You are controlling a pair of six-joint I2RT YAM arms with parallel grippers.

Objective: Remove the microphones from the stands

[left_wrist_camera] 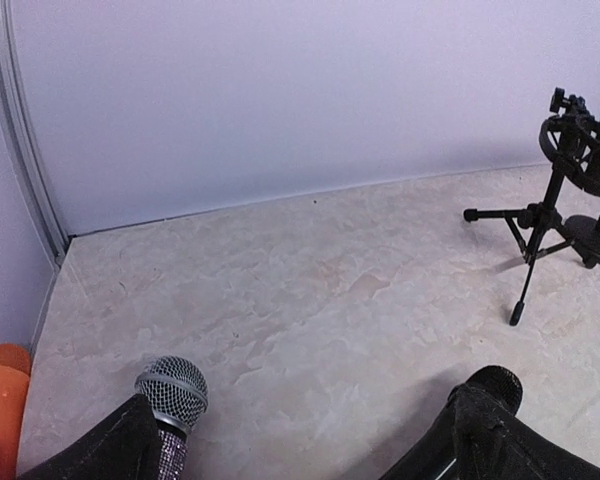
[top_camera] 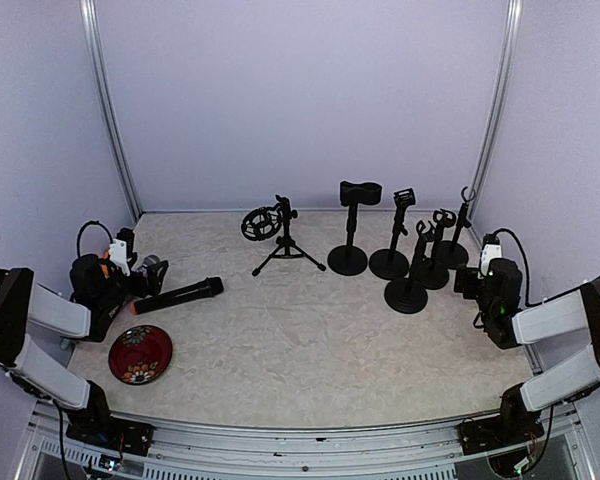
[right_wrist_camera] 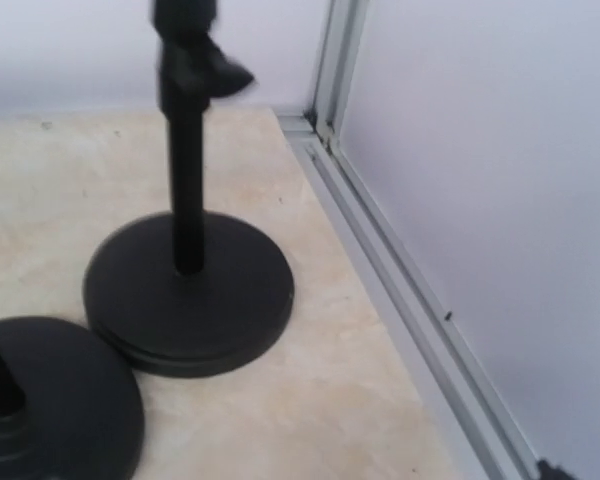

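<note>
Tabletop [top_camera: 310, 350] carrying a cluster of round-base stands [top_camera: 348, 258] and a tripod stand [top_camera: 283, 240], every holder empty. Black microphone [top_camera: 185, 294] and mesh-headed microphone [left_wrist_camera: 172, 388] lie flat at far left, apparently already dismounted. Left claw [left_wrist_camera: 300, 440] released, spread between their heads; right claw [top_camera: 480, 272] released, moving beside the stands.

Pale lilac walls [top_camera: 300, 100], marbled beige tabletop [top_camera: 310, 340], silver corner posts [top_camera: 110, 110], soft even light

black microphone [top_camera: 185, 294], red patterned plate [top_camera: 140, 354]
</note>
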